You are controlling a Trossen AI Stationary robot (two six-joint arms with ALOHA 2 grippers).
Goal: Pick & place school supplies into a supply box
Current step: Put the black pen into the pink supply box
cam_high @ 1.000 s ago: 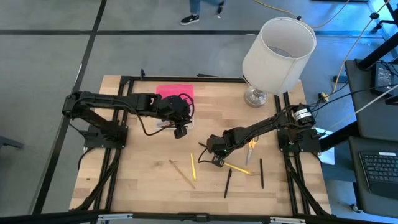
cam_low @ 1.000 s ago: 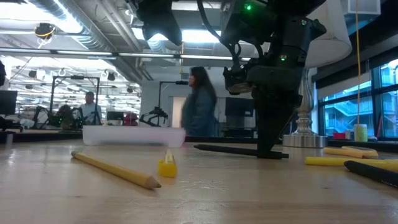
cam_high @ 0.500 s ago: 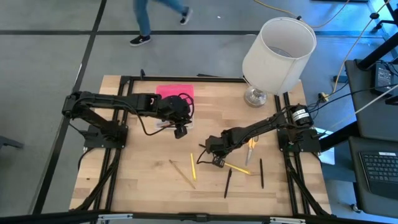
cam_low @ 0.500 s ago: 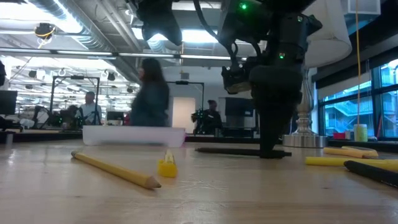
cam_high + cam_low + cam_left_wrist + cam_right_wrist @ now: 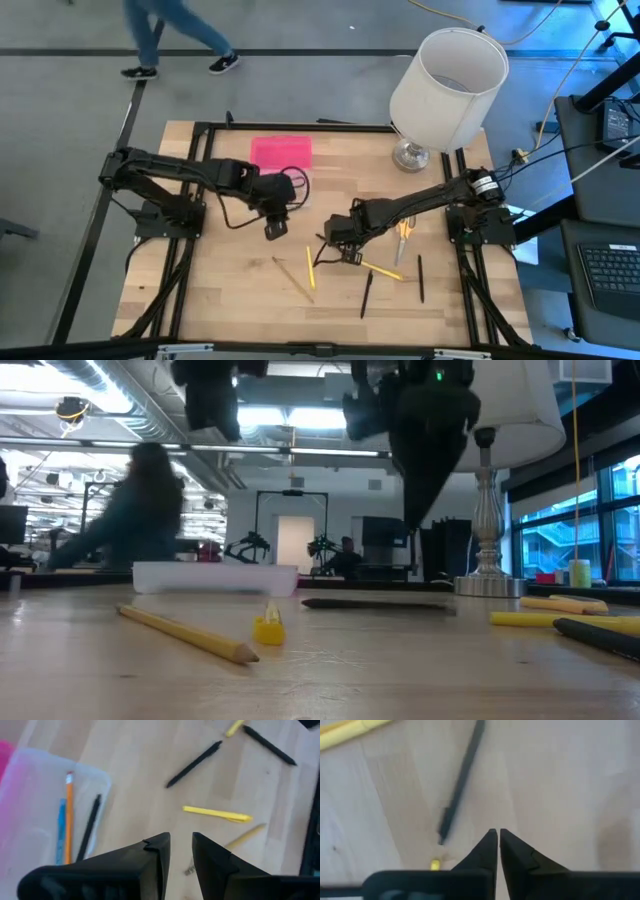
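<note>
The supply box has its pink lid (image 5: 281, 152) lying open on the table and its clear base (image 5: 45, 815) holding an orange pencil (image 5: 68, 815), a blue pen and a black pen. My left gripper (image 5: 272, 226) (image 5: 181, 845) hovers just near of the box, narrowly open and empty. My right gripper (image 5: 337, 244) (image 5: 498, 837) hangs shut and empty above a black pen (image 5: 462, 780) (image 5: 380, 603) that lies flat on the table. More pens and pencils (image 5: 310, 267) lie loose toward the near edge. Yellow-handled scissors (image 5: 404, 232) lie beside the right arm.
A white-shaded lamp (image 5: 447, 75) stands at the far right corner. A wooden pencil (image 5: 292, 278), a yellow pen (image 5: 382, 270) and two black pens (image 5: 367, 293) (image 5: 421, 278) are scattered near the table's near edge. A person walks past beyond the far edge.
My right gripper has risen from table level beside the black pen; the pen has stayed flat on the table. My left gripper has moved from over the box toward the near edge and a little left. A person has walked leftward behind the table.
</note>
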